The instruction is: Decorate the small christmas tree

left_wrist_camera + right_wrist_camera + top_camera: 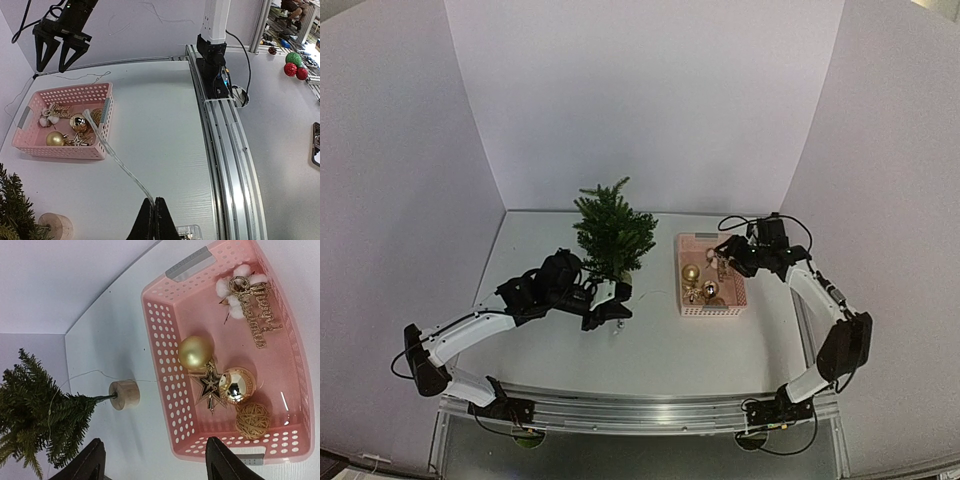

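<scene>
small christmas tree (613, 232), toward surface's far edge: light, springy; I'd hold its trunk | my left tool (154, 202) pinches a clear strand (117, 157), probably | right tool (154, 440) open

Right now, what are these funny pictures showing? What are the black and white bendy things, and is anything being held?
Those bendy things are two robot arms, the left arm and the right arm, bolted to a table. The wide picture comes from a camera up above. The other two come from a small camera on each wrist. On the table are a small christmas tree and a pink basket with gold balls, a star and other decorations. The right pincer hangs open over the basket, holding nothing. The left pincer is shut near the tree's foot. A clear strand runs from its tips toward the basket, but I cannot tell if it is pinched.
</scene>
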{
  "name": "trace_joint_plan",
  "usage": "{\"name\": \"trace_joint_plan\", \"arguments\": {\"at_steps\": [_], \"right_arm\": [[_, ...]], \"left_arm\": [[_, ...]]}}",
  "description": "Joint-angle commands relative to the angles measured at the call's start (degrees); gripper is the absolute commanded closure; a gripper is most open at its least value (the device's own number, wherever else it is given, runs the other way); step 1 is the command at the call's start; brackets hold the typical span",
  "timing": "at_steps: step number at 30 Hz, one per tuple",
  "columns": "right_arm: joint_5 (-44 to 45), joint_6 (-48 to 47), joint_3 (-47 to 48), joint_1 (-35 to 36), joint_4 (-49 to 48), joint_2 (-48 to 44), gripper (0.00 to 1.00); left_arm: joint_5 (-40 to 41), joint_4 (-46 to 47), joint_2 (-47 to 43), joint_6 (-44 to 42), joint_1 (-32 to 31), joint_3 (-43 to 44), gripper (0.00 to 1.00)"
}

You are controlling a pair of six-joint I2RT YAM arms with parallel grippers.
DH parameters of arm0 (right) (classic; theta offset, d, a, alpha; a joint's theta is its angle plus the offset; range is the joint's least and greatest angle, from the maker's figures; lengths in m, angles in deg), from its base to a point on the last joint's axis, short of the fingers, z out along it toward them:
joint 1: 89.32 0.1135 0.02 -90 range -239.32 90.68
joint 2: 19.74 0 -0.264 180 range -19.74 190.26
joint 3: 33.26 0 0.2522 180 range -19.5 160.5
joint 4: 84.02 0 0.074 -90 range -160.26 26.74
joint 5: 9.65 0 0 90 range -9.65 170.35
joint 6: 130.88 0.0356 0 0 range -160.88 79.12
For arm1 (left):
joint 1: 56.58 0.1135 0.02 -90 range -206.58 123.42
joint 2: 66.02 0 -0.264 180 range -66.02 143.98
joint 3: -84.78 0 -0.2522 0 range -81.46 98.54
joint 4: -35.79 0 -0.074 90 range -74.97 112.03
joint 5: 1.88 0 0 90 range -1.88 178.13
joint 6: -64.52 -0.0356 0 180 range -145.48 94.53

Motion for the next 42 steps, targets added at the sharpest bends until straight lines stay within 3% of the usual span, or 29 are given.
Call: {"name": "trace_joint_plan", "arguments": {"at_steps": [1,6,11,17,34,42], "right_arm": [[-7.8,-3.8,9.0,-0.3,1.1,9.2,0.31],[-13.0,-6.9,12.4,0.1,1.0,16.2,0.34],[-16.4,-15.2,10.4,2.2,0.5,17.9,0.3],[-20.6,-17.5,4.5,2.5,-10.7,18.0,0.29],[-10.6,-18.4,0.2,6.9,-37.8,21.5,0.26],[-5.7,-15.0,1.5,7.7,-45.3,25.5,0.33]], "left_arm": [[-0.2,0.6,-1.3,-1.3,0.6,-0.3,1.0],[-0.3,1.5,-1.2,-1.2,0.8,-0.7,1.0],[0.0,1.6,-0.9,-1.3,0.8,-0.6,1.0],[-0.1,1.5,-0.6,-0.8,0.9,-0.2,1.0],[-2.2,3.3,1.0,1.0,3.2,0.4,1.0],[-3.5,4.0,1.5,1.2,4.1,0.4,1.0]]}}
